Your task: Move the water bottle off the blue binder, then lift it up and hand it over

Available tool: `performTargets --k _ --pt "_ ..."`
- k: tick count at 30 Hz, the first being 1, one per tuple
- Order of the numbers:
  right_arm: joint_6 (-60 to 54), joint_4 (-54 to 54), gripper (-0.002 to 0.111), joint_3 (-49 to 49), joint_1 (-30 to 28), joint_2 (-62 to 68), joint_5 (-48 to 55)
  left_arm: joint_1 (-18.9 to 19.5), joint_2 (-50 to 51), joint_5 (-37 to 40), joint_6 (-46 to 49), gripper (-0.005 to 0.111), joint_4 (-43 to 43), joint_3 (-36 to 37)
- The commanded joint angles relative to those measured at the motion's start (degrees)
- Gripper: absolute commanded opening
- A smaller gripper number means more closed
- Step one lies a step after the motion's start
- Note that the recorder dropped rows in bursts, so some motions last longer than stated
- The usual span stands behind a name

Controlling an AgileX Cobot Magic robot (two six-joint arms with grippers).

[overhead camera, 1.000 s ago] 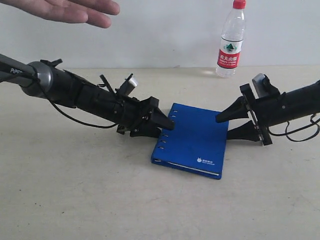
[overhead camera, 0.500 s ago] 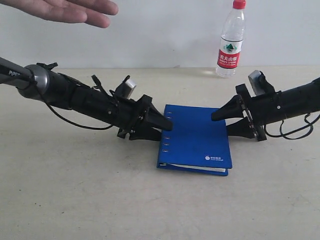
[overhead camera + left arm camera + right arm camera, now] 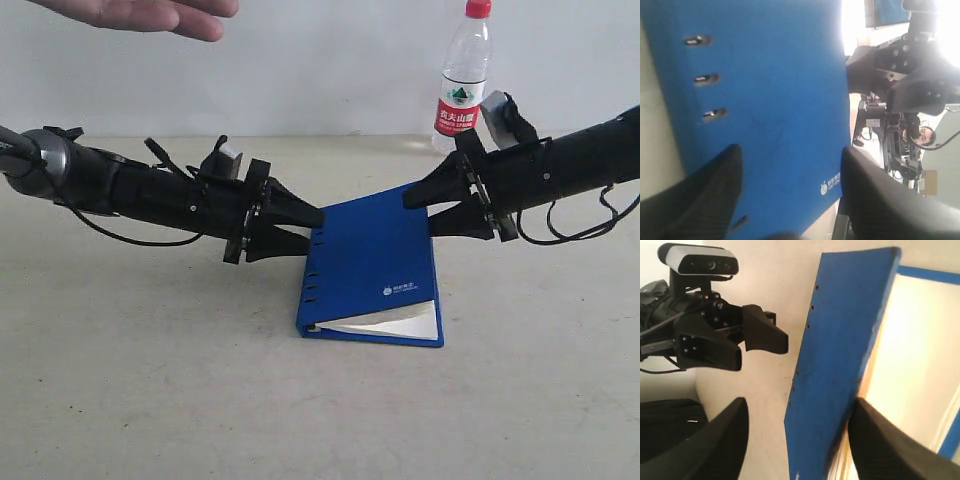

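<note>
The water bottle [image 3: 463, 80] stands upright on the table at the back right, apart from the blue binder [image 3: 375, 265]. The binder is tilted, far edge raised, near edge on the table, white pages showing under the cover. My left gripper [image 3: 308, 228] is open at the binder's far spine corner; the left wrist view shows the blue cover [image 3: 775, 90] between its spread fingers [image 3: 720, 185]. My right gripper [image 3: 422, 214] is open at the far right corner, its jaws straddling the lifted cover [image 3: 840, 355], one finger [image 3: 880, 440] on the page side.
A bare human hand [image 3: 150, 14] hovers palm down at the top left, above the left arm. The pale tabletop [image 3: 150, 380] stretches in front of and beside the binder. A white wall stands behind the bottle.
Both grippers have risen and closed in on the binder's far corners. The binder's far edge has come up off the table and the cover has parted from the pages. The bottle has not moved.
</note>
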Motion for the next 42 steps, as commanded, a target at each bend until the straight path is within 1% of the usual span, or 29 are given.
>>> performTargets --k 1,6,7,10,11,12,14,15,16,19,22,27,31,33,35,39,42 --pt "-0.57 0.24 0.052 0.22 0.92 -0.5 0.77 0.74 -0.3 0.92 0.65 0.055 -0.84 -0.15" --pt "-2.57 -0.11 0.052 0.22 7.08 -0.5 0.77 0.74 -0.3 0.92 0.79 0.055 -3.19 -0.15" --pt "-2.57 -0.25 0.052 0.22 7.31 -0.5 0.77 0.74 -0.3 0.92 0.9 0.055 -3.21 -0.15" --pt "-2.2 -1.04 0.052 0.22 7.79 -0.5 -4.69 1.34 -0.3 0.92 0.83 0.055 -3.18 -0.15" --pt "-2.17 -1.5 0.05 0.22 7.79 -0.5 -6.22 1.86 -0.3 0.92 0.83 0.054 -3.3 -0.15" --pt "-1.88 -1.92 0.045 0.22 7.79 -0.5 -7.27 2.49 -0.3 0.92 0.83 0.052 -3.71 -0.15" --pt "0.44 -3.13 0.02 0.22 7.79 -0.5 -9.15 4.22 -0.3 0.92 0.83 0.048 -4.19 -0.15" --pt "0.44 -3.72 0.004 0.22 7.79 -0.5 -10.53 5.2 -0.3 0.92 0.83 0.047 -4.31 -0.15" --pt "0.44 -4.07 0.0 0.22 7.79 -0.5 -11.57 5.98 -0.3 0.92 0.83 0.046 -4.21 -0.15" --pt "-4.83 -4.21 0.0 0.22 7.67 -0.5 -11.36 7.68 -0.3 0.92 2.29 0.046 -2.03 -0.15" --pt "-10.32 -3.96 0.0 0.22 7.57 -0.97 -6.45 8.09 -0.3 0.92 3.0 0.046 -0.44 -0.15" --pt "-18.1 -3.17 0.0 0.22 7.57 -2.55 0.77 8.09 -0.3 0.92 5.73 0.046 -0.19 -0.15" --pt "-21.38 -0.74 0.0 0.22 7.57 -3.53 0.77 8.09 -0.3 -2.09 7.32 0.046 1.45 -0.15" --pt "-22.07 -0.06 0.0 0.22 7.57 -4.1 0.77 8.09 -0.3 -2.43 8.14 0.046 1.72 -0.15" --pt "-22.07 0.21 0.0 0.22 7.57 -4.49 0.77 8.09 -0.3 -2.07 9.31 0.05 1.72 -0.15" --pt "-22.2 0.52 0.0 0.22 7.57 -4.61 0.77 7.87 -0.3 -2.24 9.68 0.064 1.72 -0.15" --pt "-21.52 0.53 0.0 0.22 7.57 -4.61 0.77 7.15 -0.08 -2.09 9.96 0.066 1.72 -0.15"
